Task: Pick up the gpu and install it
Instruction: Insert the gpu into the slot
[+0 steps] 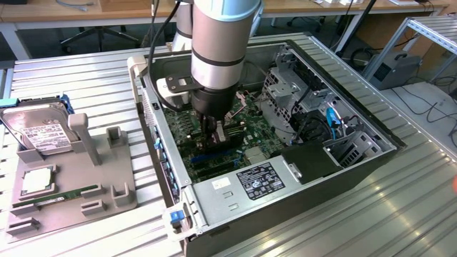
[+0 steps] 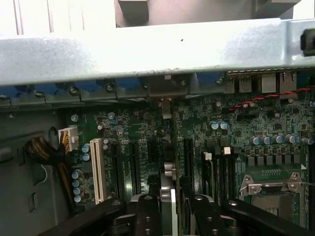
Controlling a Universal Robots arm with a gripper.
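Observation:
The gpu (image 2: 169,196) is a thin black card seen edge-on, standing upright over the motherboard's expansion slots (image 2: 134,164) inside the open computer case (image 1: 357,160). Its silver end bracket (image 2: 166,105) points toward the case's rear wall. My gripper (image 2: 170,216) is shut on the gpu, with one black finger (image 2: 146,214) on each side of the card. In the exterior view the gripper (image 1: 214,136) hangs low over the green motherboard (image 1: 246,126), with the dark gpu (image 1: 228,136) in it. Whether the card's lower edge touches a slot is hidden.
A grey fixture (image 1: 107,182) at the exterior view's left holds a silver hard drive (image 1: 39,131), a green memory stick (image 1: 68,194) and a square chip (image 1: 37,182). The case also holds a power supply (image 1: 246,184), a drive cage (image 1: 286,91) and cables (image 1: 332,120). A white slot (image 2: 97,169) and the CPU socket (image 2: 275,189) flank the card.

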